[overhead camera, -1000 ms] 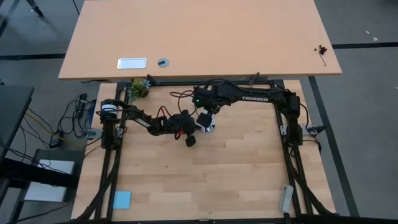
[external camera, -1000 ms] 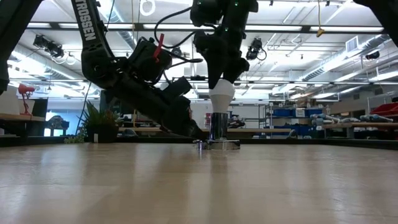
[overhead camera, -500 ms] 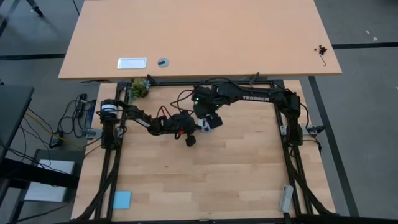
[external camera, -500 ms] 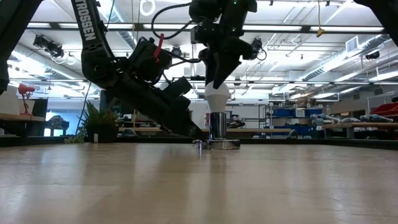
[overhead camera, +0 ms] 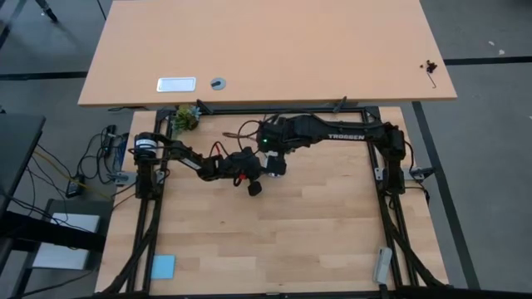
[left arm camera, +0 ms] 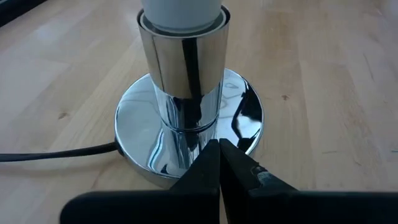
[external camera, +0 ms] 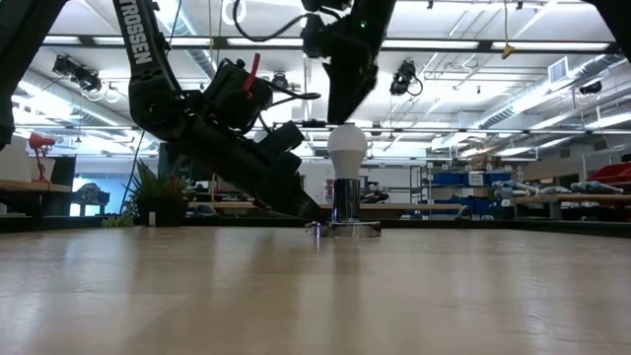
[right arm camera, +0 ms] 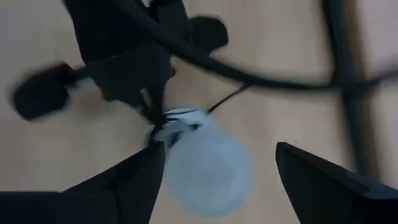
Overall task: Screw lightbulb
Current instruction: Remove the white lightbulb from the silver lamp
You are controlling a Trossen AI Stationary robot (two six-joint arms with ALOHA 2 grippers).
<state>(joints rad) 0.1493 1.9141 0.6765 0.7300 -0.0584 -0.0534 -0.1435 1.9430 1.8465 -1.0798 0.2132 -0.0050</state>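
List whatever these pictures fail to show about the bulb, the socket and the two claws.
- Bulb thread: sunk in the socket, so how far it is screwed in cannot be told in any view.
- Bulb top: cut off by the edge in the left wrist view.
- High view: bulb and socket lie hidden under the arms.
- Right claw: open, but motion blur in its wrist view hides its gap to the bulb.
- Left claw: shut at the socket base; contact unclear.

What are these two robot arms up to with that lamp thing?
They are fitting a lightbulb into a shiny lamp base on the wooden table. The left gripper, shut, presses against the foot of the base to steady it. The right gripper hangs open just above the bulb, which stands upright in the socket, not gripped at this moment.
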